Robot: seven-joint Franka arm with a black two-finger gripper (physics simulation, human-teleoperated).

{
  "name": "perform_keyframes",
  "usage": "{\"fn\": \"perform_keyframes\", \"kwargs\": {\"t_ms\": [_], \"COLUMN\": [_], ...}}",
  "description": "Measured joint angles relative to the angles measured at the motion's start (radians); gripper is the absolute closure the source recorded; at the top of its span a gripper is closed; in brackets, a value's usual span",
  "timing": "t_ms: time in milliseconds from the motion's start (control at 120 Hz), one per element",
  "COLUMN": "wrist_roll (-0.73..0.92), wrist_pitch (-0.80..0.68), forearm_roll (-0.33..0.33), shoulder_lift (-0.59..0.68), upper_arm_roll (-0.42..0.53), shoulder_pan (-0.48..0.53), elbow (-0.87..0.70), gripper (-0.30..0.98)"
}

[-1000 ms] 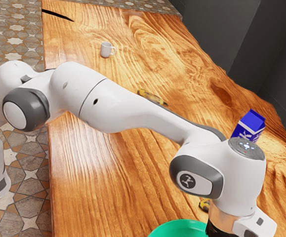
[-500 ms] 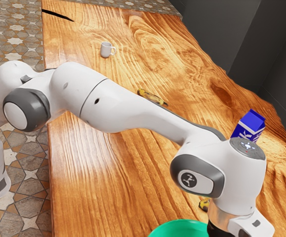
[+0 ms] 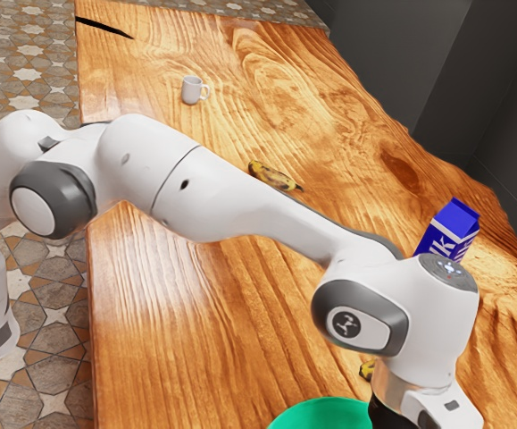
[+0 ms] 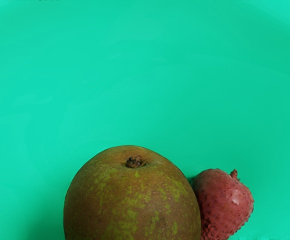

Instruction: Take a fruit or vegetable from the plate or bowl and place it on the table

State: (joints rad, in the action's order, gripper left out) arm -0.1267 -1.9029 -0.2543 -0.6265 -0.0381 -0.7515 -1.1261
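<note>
Toward five o'clock in the exterior view, the gripper (image 3: 387,415) is hanging at the green bowl (image 3: 322,411). How far open it is, and whether it is holding anything, the pictures are leaving impossible to tell. A round brown-green fruit (image 4: 132,197), probably a pear, is lying inside the bowl, its stem end turning toward the wrist camera; a small red bumpy fruit (image 4: 222,205) is sitting close against its flank. The larger one is looking firm and fairly weighty for its size, with smooth, slightly slippery skin that could be bruising under a hard squeeze. It is calling for a level hold across its widest girth, the closing line running clear of the small neighbour, since gripping near the narrowing shoulder could be letting it squirt free. The small one is seeming lighter, its rough rind offering better grip.
</note>
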Motion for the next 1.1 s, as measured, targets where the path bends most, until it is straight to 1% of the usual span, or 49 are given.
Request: {"fn": "perform_keyframes", "kwargs": {"t_ms": [458,1100], "wrist_roll": [0.081,0.13], "wrist_pitch": [-0.019,-0.027], "forearm_roll": [-0.021,-0.032], "shoulder_lift": [-0.006,-0.047], "upper_arm_roll": [0.01,0.014], "shoulder_pan": [0.004,0.012], "elbow": [0.002,0.028], "gripper": [0.0,0.0]}}
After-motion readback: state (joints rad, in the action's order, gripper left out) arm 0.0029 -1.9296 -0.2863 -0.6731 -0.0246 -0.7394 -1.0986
